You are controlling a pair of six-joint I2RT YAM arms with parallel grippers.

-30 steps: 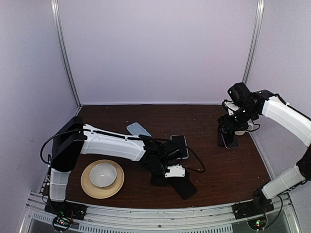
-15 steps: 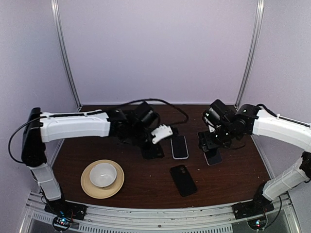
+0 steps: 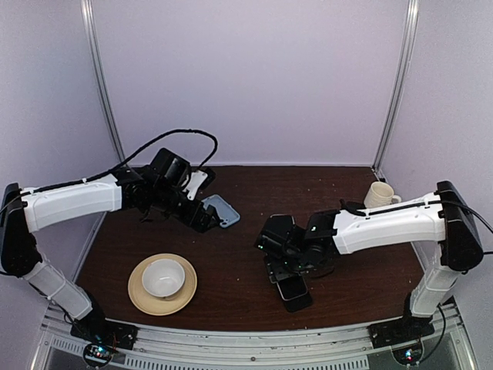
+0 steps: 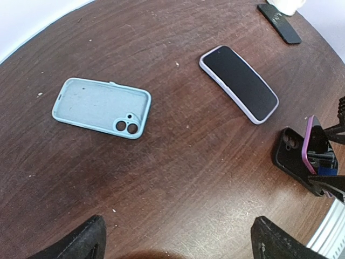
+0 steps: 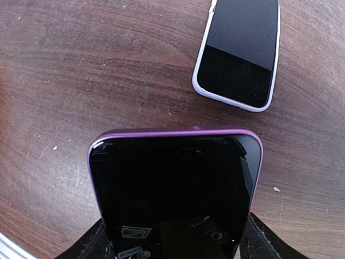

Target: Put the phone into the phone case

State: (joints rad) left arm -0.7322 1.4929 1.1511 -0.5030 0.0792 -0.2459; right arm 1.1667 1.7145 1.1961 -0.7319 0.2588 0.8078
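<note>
The phone [image 5: 172,183] is clamped by its long edges in the right gripper [image 5: 175,240] at near centre. Stiff, glossy and likely slippery, it is best held so, off the fragile screen. The phone case [image 4: 99,105] lies a little left of centre, inside up, just beside the wide-open left gripper [image 4: 178,237].

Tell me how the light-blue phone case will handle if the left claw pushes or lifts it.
The phone case looks like a thin empty shell, so probably light and slightly bendy. It lies flat, hollow side up, on the table, so a push should slide it, not tip it. Its low rim likely offers little to pinch.
</note>
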